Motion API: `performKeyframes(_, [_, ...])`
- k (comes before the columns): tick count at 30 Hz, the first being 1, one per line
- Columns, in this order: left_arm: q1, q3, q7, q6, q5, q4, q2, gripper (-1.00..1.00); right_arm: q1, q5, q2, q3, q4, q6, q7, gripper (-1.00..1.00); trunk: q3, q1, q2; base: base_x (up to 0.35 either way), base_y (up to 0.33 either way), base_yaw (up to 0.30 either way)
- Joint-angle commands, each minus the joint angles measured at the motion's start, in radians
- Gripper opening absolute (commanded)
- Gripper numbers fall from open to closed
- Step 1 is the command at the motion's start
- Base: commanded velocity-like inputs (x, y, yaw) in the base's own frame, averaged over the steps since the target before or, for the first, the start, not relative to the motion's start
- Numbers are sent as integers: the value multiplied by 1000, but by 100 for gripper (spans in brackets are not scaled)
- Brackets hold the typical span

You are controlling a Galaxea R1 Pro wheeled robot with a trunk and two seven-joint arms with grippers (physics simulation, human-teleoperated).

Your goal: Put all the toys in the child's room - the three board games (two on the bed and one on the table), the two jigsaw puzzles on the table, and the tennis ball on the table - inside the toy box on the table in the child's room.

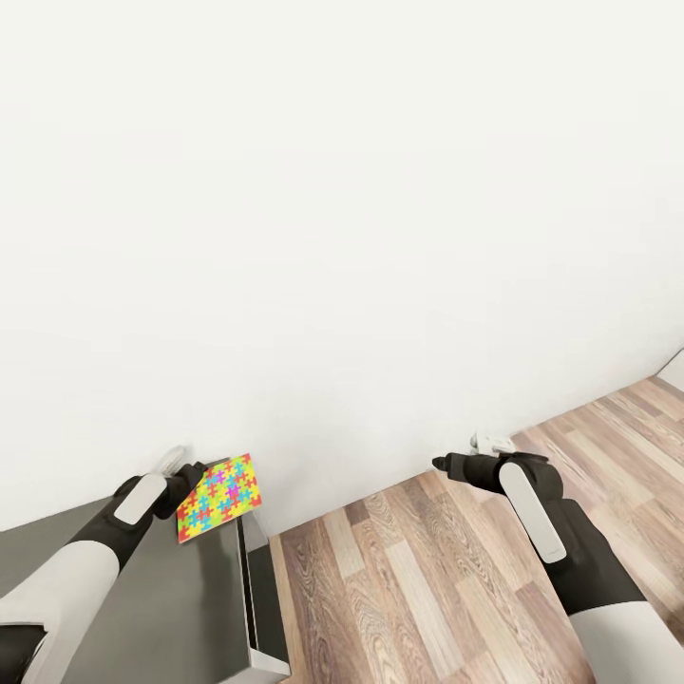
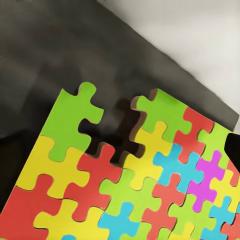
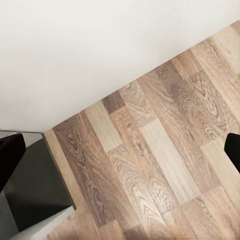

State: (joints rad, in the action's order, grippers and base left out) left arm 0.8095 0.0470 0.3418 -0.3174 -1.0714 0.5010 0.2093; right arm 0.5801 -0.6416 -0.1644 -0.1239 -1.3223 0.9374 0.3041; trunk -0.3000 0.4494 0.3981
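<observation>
Dark grey cabinet top (image 1: 180, 608) lies under your left gripper (image 1: 195, 480), which is open over a thin many-coloured jigsaw puzzle square (image 1: 218, 496) near its far edge. Your right gripper (image 1: 446, 464) hangs over open wood-plank floor (image 1: 427, 570) — jaw gap unreadable — white wall (image 1: 342, 237) beyond.

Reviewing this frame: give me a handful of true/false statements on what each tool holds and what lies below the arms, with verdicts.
1. The left tool holds a jigsaw puzzle. False: its fingers are wide apart.
2. The right tool carries a tennis ball. False: nothing shows between its fingers.
3. The puzzle is complete. False: the left wrist view shows a gap along one edge.
4. Wood-plank floor lies beneath the right arm. True.
5. The puzzle lies flat on the floor. False: it is above a dark grey surface.
</observation>
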Motion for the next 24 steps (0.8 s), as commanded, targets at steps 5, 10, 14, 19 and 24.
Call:
performKeyframes(5, [-1, 3, 6, -2, -9, 2, 4, 100, -7, -10, -1, -3, 0, 1, 10, 100, -2, 1, 2, 0, 0, -1])
performKeyframes(10, [-14, -9, -14, -5, -13, 4, 21, 100, -14, -11, -1, -3, 6, 2, 8, 100, -2, 1, 2, 0, 0, 0])
performKeyframes(14, [-27, -44, -43, -16, -20, 13, 40, 100, -17, -11, 1, -8, 10, 3, -5, 100, -2, 1, 2, 0, 0, 0])
performKeyframes(19, [-67, -104, -76, -56, -28, 73, 55, 100, -18, -11, 17, -44, 22, 4, -72, 100, -2, 1, 2, 0, 0, 0])
performKeyframes(24, [-122, -157, -86, -105, -30, 173, 64, 100, -13, -11, 30, -64, 58, 4, -131, 100, -2, 1, 2, 0, 0, 0])
